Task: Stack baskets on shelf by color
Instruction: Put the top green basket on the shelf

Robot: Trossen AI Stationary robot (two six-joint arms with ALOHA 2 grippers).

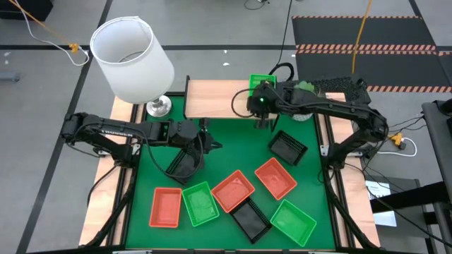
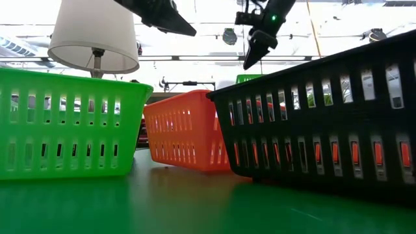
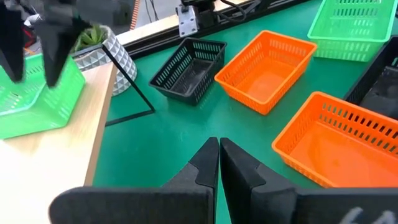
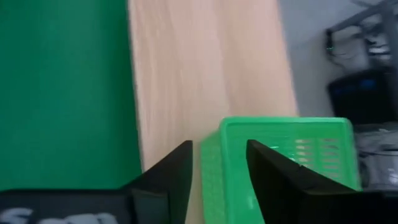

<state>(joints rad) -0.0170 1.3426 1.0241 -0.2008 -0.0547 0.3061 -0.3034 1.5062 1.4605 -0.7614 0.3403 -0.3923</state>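
Right gripper (image 4: 217,165) spread over the green basket (image 4: 292,162) on the shelf (image 1: 215,99), upper centre of the high view, basket half hidden. Left gripper (image 3: 219,163) pressed together, empty, above the green surface (image 1: 233,148). Other baskets scattered lower down, cropped in the low view.

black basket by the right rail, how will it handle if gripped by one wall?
The black basket looks like thin slotted plastic, so probably light and fairly stiff, though a wall may flex. Its slotted walls could slip in the fingers. Flat-bottomed on the green mat, it should slide, not roll.
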